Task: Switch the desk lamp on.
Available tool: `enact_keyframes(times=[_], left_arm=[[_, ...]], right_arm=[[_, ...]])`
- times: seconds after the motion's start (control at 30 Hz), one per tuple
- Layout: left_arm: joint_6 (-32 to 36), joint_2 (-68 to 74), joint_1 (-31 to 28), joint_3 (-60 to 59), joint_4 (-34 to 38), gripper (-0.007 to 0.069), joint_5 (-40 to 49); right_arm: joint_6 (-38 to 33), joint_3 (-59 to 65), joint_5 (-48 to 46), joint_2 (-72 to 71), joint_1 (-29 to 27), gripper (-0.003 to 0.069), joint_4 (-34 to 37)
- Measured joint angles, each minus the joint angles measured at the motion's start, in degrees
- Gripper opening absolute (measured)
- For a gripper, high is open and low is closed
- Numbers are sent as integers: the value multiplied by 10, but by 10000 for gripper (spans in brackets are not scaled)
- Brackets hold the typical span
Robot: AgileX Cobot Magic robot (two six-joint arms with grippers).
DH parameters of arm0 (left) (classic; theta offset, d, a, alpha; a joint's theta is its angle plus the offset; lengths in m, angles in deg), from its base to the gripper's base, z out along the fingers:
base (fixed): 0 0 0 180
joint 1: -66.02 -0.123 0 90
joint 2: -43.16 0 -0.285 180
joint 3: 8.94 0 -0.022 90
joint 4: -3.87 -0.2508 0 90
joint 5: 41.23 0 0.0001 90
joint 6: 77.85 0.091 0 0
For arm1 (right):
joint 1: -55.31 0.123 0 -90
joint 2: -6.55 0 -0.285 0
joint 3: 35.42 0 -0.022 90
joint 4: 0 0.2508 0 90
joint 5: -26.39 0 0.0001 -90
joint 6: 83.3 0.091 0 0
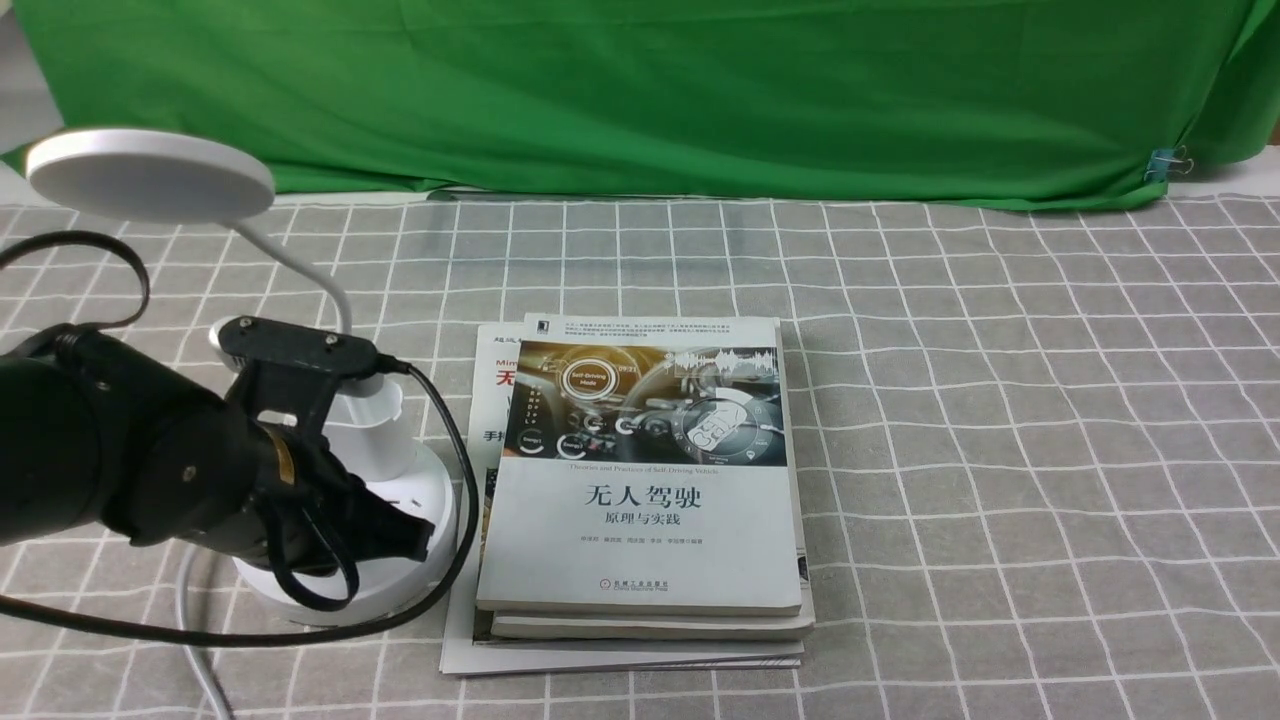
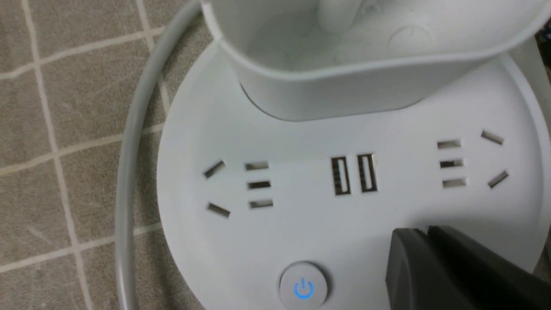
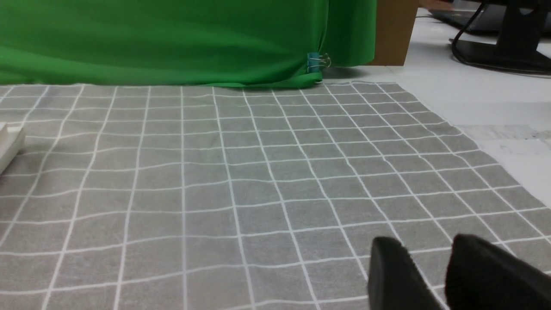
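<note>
The white desk lamp stands at the left of the table: flat round head (image 1: 150, 172), thin gooseneck (image 1: 310, 265), small cup (image 1: 375, 430) and round base (image 1: 420, 580). My left gripper (image 1: 415, 540) is shut and empty, its tips down on the base. In the left wrist view the base (image 2: 327, 224) shows sockets, two USB ports and a round button (image 2: 303, 286) with a blue-lit power symbol. My shut left gripper (image 2: 424, 234) rests on the base beside that button, not on it. A second button is hidden. My right gripper (image 3: 428, 254) is open over bare cloth.
A stack of books (image 1: 645, 480) lies right beside the lamp base. The lamp's white cord (image 1: 195, 640) runs to the front edge. A black cable (image 1: 450, 540) loops round the base. A grey checked cloth (image 1: 1000, 450) covers the table; a green backdrop (image 1: 640, 90) hangs behind.
</note>
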Motion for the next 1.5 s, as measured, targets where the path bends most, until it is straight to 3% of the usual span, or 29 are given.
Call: enact_keyframes(times=[0.43,1.0,1.23,1.33,1.5], left_arm=[[4,11,0,-8,-5,19,-37],[4,-61,0,-13,3,19,28],[89,-91,0,-21,119,19,88],[151,-158,0,-44,198,19,107],[168,-295,0,-113,261,19,97]], right_arm=[[0,0,0,0,0,245,0],[0,0,0,0,0,245,0],[0,0,0,0,0,245,0],[0,0,0,0,0,245,0],[0,0,0,0,0,245,0]])
